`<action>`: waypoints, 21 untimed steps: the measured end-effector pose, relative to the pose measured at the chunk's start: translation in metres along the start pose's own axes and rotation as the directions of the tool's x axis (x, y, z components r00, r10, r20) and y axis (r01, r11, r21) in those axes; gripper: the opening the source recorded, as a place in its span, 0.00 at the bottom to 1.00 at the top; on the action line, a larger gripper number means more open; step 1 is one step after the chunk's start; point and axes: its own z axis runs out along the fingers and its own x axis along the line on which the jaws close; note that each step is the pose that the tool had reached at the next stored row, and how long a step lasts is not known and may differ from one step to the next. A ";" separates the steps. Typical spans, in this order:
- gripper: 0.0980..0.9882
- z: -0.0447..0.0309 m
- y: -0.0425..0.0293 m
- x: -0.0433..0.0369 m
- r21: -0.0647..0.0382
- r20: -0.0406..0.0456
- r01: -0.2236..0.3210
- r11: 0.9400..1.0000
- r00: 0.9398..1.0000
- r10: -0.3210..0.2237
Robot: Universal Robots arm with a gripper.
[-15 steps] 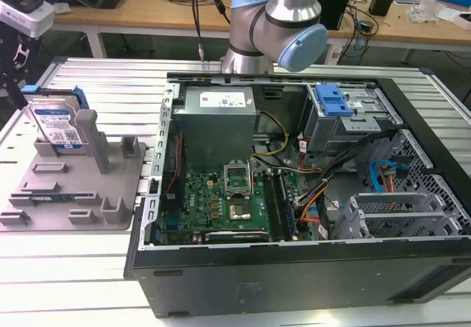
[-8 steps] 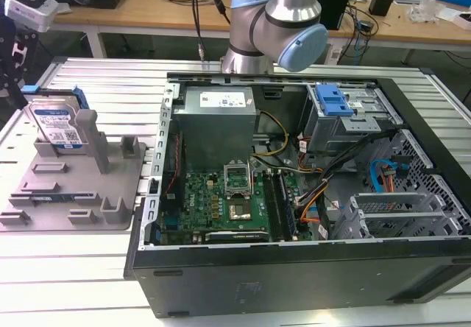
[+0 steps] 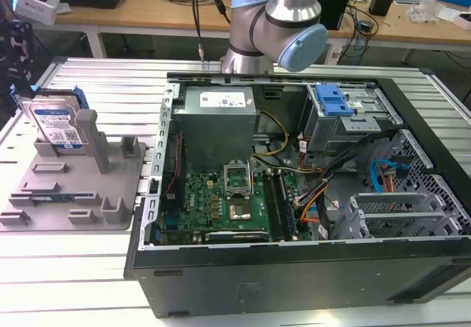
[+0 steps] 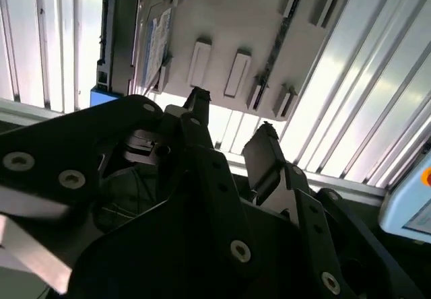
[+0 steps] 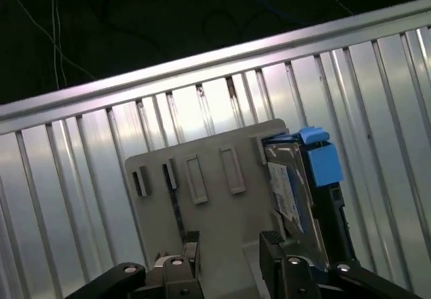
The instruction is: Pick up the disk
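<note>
We begin at the gripper (image 4: pixel 232 120): in both wrist views its two black fingers (image 5: pixel 190 240) stand apart with a clear gap, and nothing is between them, so it holds nothing. It hangs over the grey fixture tray (image 5: pixel 212 208), apart from it. The body of the gripper covers a large part of the second wrist view and hides only a little of the tray (image 4: pixel 259 23).

The disk (image 5: pixel 291 190) is not between the fingers; it stands to one side of them, upright on its edge in a slot at the end of the tray. In the wrist views we see it almost from the edge, so only a strip of its label and the blue frame are visible (image 4: pixel 151 40). In the exterior view the disk (image 3: pixel 57 124) is at the exterior view's left, and a grey post of the tray (image 3: pixel 73 191) hides its lower corner.

The arm (image 3: pixel 276 18) is cut off by the upper border of the exterior view. The tray lies on a ribbed metal table (image 3: pixel 66 283). Beside it, toward the exterior view's right, sits an open computer case (image 3: pixel 294 275) with a green motherboard (image 3: pixel 228 194) and a blue-latched drive cage (image 3: pixel 335 106). Behind is a wooden bench (image 3: pixel 147 14) with cables. Beyond the table edge, the first wrist view shows a dark floor (image 5: pixel 135 23) that we can hardly make out.
</note>
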 end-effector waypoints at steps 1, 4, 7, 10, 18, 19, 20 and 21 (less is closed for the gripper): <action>0.43 0.0000 0.0000 0.0000 0.000 0.000 0.012 1.000 1.000 -0.012; 0.43 0.0003 0.0000 -0.0001 0.004 -0.002 0.079 0.997 0.997 -0.079; 0.43 0.0005 -0.0001 -0.0001 0.006 -0.004 0.121 0.993 0.993 -0.121; 0.43 0.0006 0.0000 -0.0002 0.008 -0.005 0.147 0.989 0.989 -0.147; 0.43 0.0006 0.0001 -0.0005 0.008 -0.007 0.147 0.989 0.989 -0.147; 0.43 0.0007 0.0004 -0.0018 0.008 -0.007 0.147 0.989 0.989 -0.147; 0.43 0.0007 0.0026 -0.0085 0.008 -0.008 0.148 0.989 0.989 -0.147; 0.43 0.0009 0.0060 -0.0162 0.008 -0.009 0.147 0.989 0.989 -0.147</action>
